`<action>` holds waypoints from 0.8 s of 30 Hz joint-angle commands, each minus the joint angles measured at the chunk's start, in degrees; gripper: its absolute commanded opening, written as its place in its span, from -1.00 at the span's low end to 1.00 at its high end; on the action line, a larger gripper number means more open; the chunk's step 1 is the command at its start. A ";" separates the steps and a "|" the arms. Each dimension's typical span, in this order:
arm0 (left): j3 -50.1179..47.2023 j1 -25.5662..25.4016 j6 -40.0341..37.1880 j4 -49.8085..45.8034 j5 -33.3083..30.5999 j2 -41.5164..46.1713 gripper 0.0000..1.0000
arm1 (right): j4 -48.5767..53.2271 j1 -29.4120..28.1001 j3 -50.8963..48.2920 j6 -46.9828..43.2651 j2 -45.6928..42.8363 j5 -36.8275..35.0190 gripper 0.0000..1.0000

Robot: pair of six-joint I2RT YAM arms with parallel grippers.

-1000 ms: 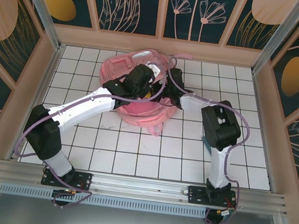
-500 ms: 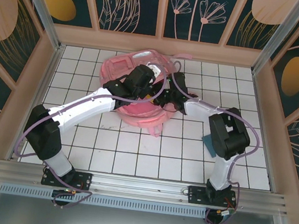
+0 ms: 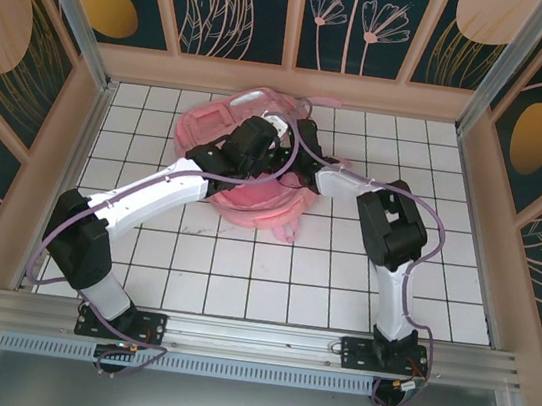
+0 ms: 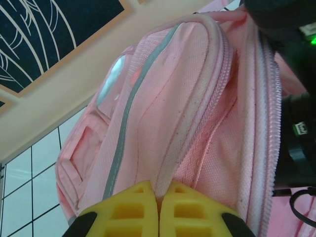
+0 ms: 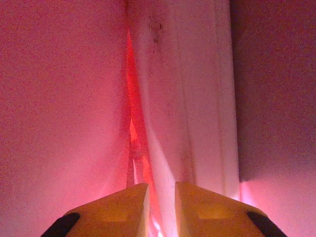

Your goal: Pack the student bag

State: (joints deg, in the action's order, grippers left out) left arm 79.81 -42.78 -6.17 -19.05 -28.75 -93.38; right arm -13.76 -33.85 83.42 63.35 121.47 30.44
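Observation:
The student bag [image 3: 205,119], a big soft pink backpack, lies at the back middle of the tiled table. My left gripper [image 3: 276,155] is at its opening. In the left wrist view this gripper [image 4: 159,195] is shut on the piped zipper edge of the bag [image 4: 163,98], whose grey stripe runs up the front. My right gripper [image 3: 303,163] reaches into the opening from the right. Inside, lit pink, its fingers [image 5: 162,190] stand a narrow gap apart with a pale fold [image 5: 187,98] running down between them. Whether they pinch it I cannot tell.
The white tiled table [image 3: 271,274] has wooden walls on three sides. A pink strap [image 3: 331,101] of the bag trails toward the back wall. The right arm's black wrist [image 4: 291,59] sits close beside my left gripper.
The right arm has swung left and pushed further into the bag while its jaws narrowed. The bag has shifted slightly left. The left gripper has kept its hold.

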 commanded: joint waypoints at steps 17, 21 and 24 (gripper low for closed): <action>-1.66 -1.33 2.46 8.83 -1.91 2.34 -1.00 | 5.24 2.18 -29.56 -4.83 -28.54 1.65 -0.42; -1.81 -1.29 2.63 8.77 -2.05 1.89 -1.00 | 8.11 5.93 -32.47 -6.11 -32.75 0.84 -0.42; -2.43 -1.30 3.51 8.23 -2.38 2.14 -1.00 | 16.75 8.01 -32.13 -10.30 -38.83 -5.37 -0.31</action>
State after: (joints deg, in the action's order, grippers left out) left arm 77.23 -43.57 -4.56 -16.47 -29.45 -93.36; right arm -4.12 -27.49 51.77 57.32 88.16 30.30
